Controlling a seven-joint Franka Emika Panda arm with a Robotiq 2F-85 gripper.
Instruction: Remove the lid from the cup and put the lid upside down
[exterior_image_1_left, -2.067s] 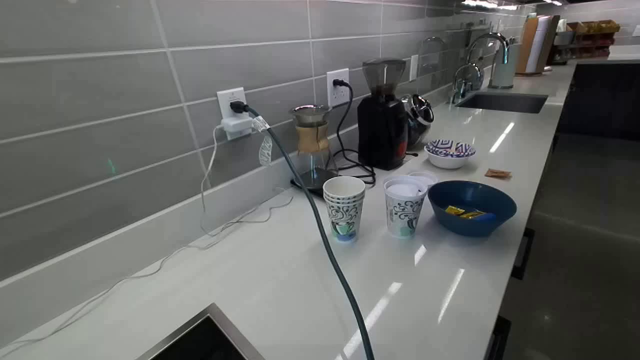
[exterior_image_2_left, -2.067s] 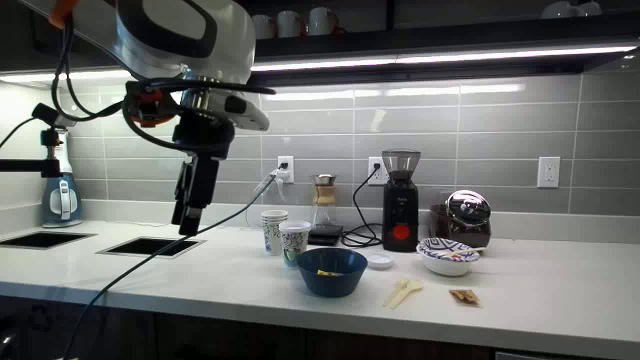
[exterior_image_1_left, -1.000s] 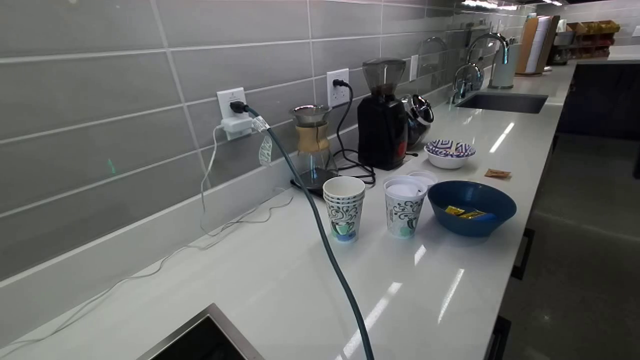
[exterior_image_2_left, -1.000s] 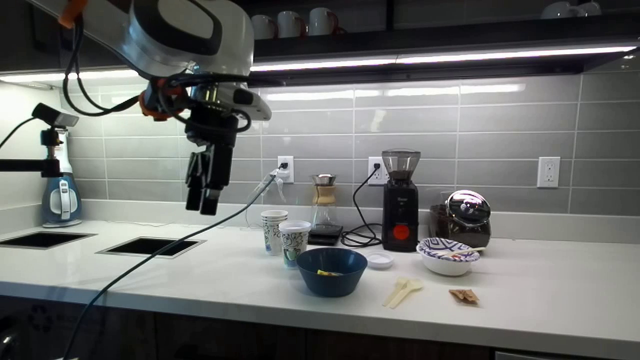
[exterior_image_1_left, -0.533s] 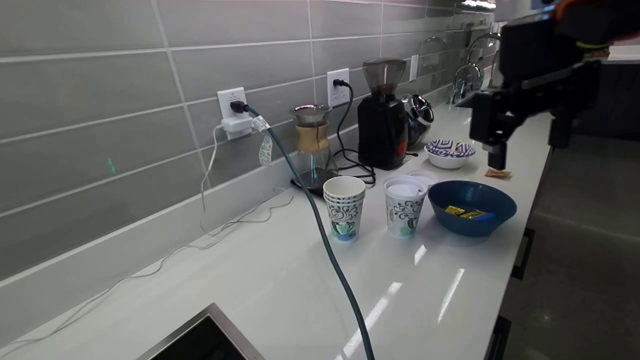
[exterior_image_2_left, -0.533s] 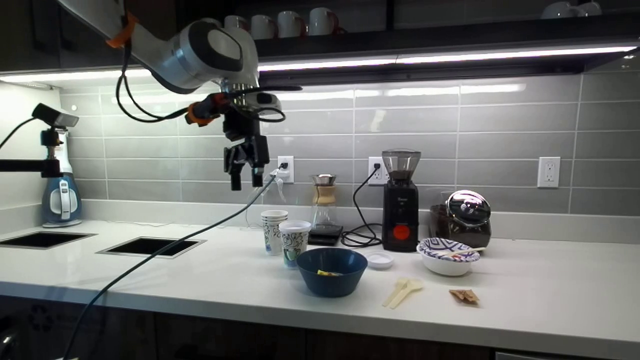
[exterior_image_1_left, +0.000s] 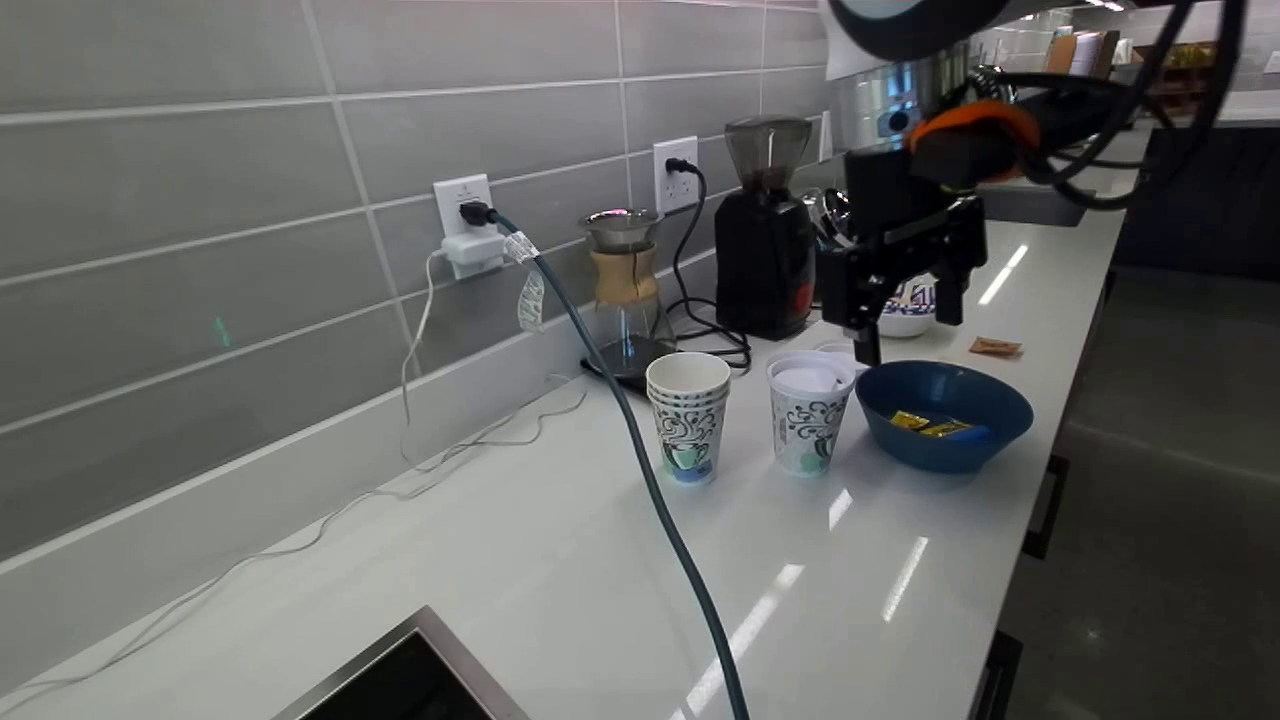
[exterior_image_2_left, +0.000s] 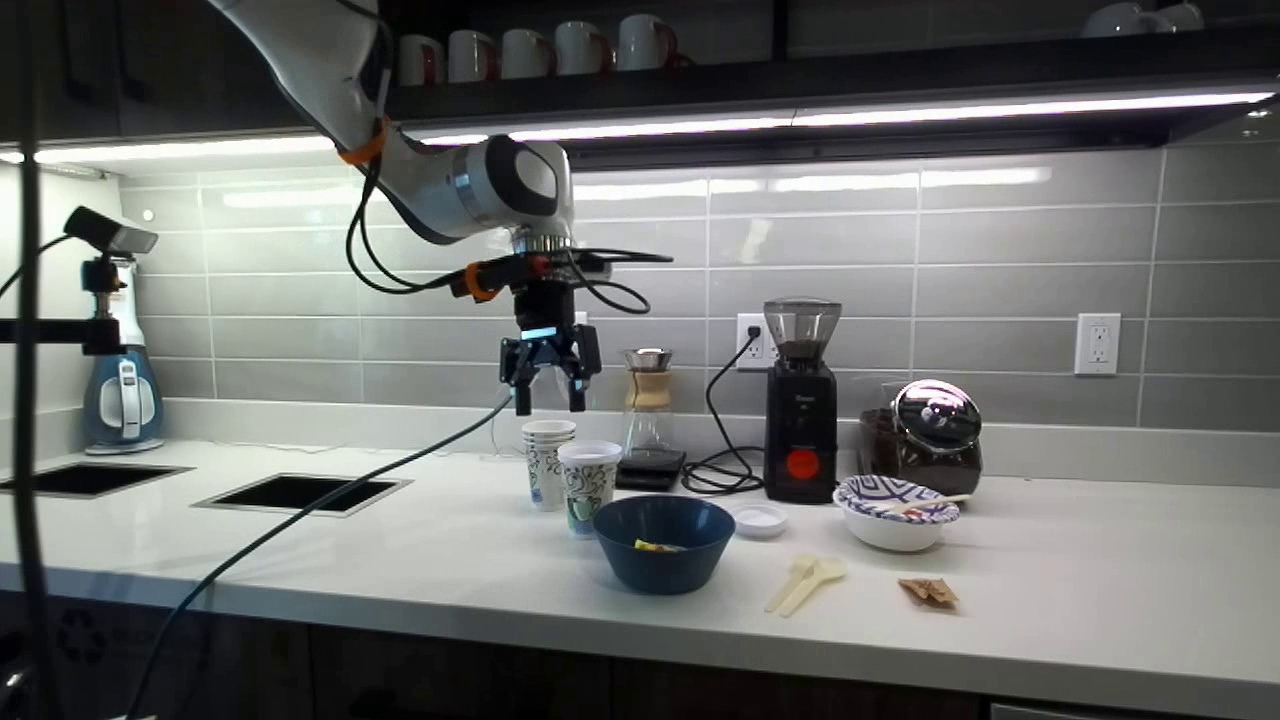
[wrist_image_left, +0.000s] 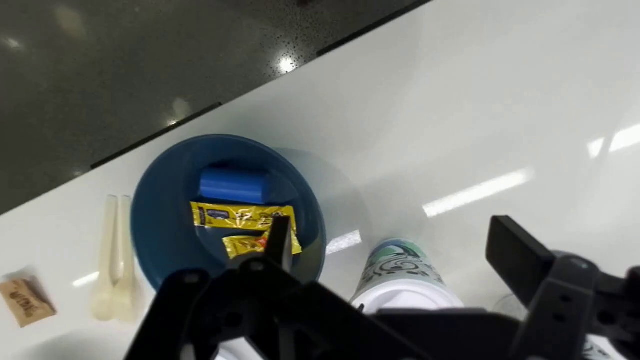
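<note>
In the wrist view, the tool (wrist_image_left: 397, 245) partly hides the cup (wrist_image_left: 402, 274).

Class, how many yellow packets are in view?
2 in the wrist view, both in the dark blue bowl: one packet nearer the blue object, a second packet farther from it, the gripper partly covering both. More may be hidden.

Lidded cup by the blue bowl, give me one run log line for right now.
cup: upright, beside blue bowl; white lid: on the cup; gripper: open, empty, clear of the cup; status: white lid not yet removed
</note>
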